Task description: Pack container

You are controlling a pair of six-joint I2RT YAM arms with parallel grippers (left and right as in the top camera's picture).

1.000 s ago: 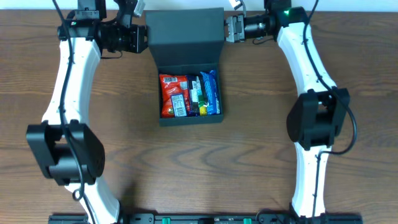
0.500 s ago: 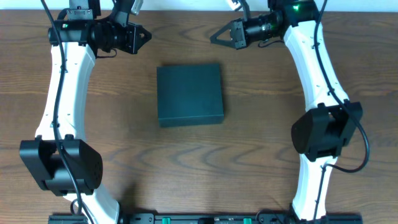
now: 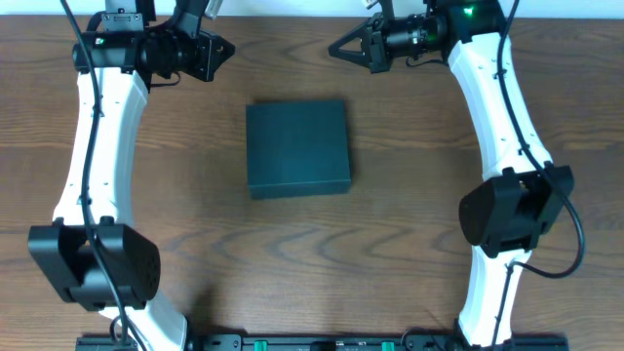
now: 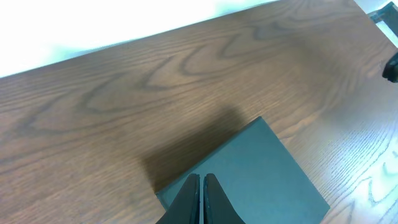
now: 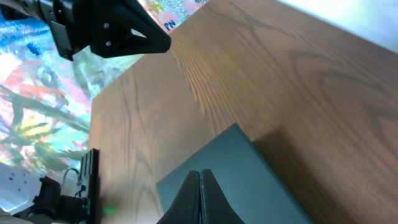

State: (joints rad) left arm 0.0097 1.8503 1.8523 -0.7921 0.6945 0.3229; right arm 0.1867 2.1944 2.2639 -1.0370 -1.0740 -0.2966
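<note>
The container (image 3: 297, 147) is a dark green-black box lying in the middle of the wooden table with its lid down flat; nothing inside it shows. My left gripper (image 3: 227, 51) hovers at the back left, shut and empty, pointing right, well clear of the box. At the back right my right gripper (image 3: 333, 49) points left, also shut with nothing in it. Both wrist views look down past closed fingers onto the lid: the container (image 4: 261, 171) lies below my left gripper (image 4: 202, 177), and the container (image 5: 242, 177) lies below my right gripper (image 5: 200, 172).
The table's far edge (image 3: 292, 17) runs just behind both grippers. The left arm (image 3: 97, 146) and the right arm (image 3: 502, 127) stand along the two sides of the wooden table. In the right wrist view the left gripper (image 5: 149, 38) appears across the table.
One second ago the lid stood up with snack packets visible inside and both grippers at its top edge. The lid is now down, and both grippers have pulled back from the box.
</note>
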